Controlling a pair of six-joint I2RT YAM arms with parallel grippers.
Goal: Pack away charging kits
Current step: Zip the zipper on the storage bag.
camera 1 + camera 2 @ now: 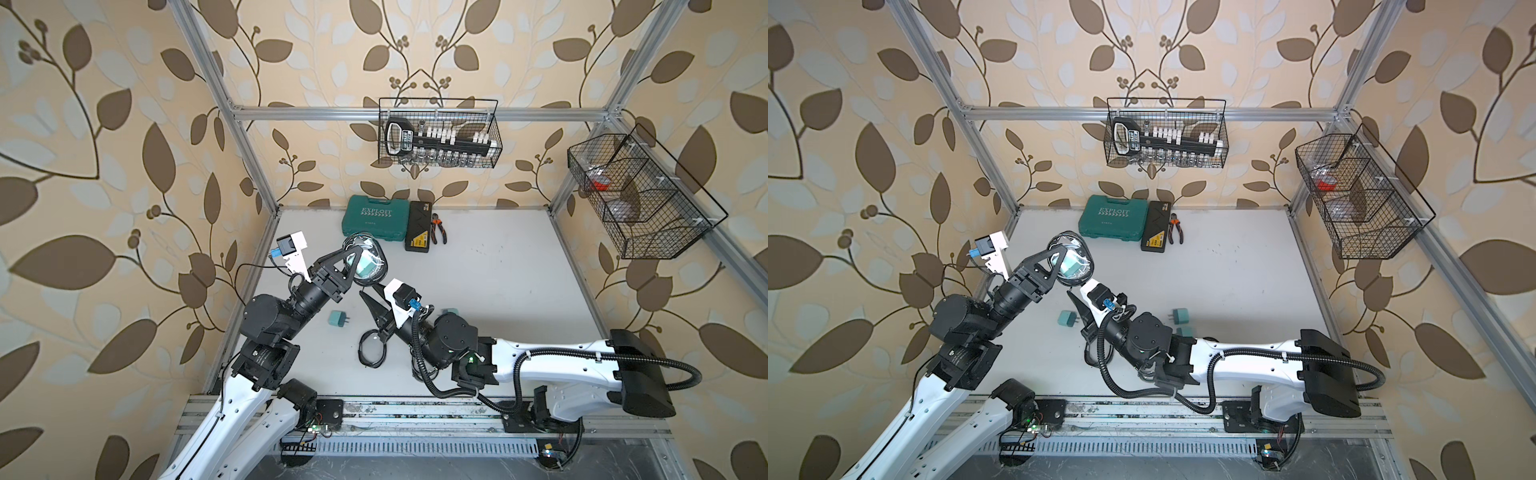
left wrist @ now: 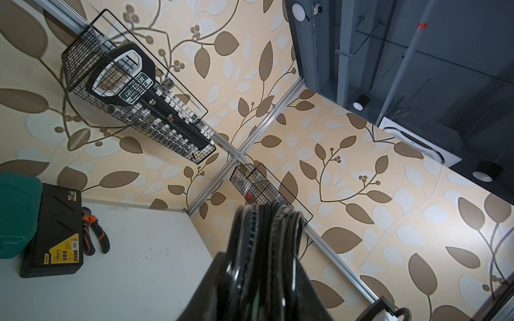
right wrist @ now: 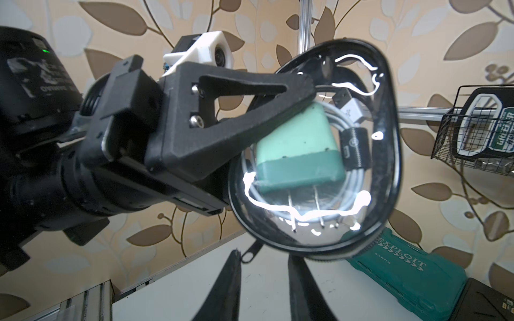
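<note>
In a top view the right arm (image 1: 540, 357) covers most of one teal adapter (image 1: 449, 311) and part of a black looped item (image 1: 360, 349) (cable or pouch rim: cannot be told). Contents of the side basket (image 1: 665, 241) are too small to identify. In the left wrist view the pouch (image 2: 264, 250) appears edge-on and blurred. In the right wrist view the picture edge cuts off the jaws of the right gripper (image 3: 264, 254).

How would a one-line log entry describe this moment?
left gripper: shut on pouch, held above table | pouch: plug and cable inside | right gripper: open, near zip pull | loose plug: on table
</note>
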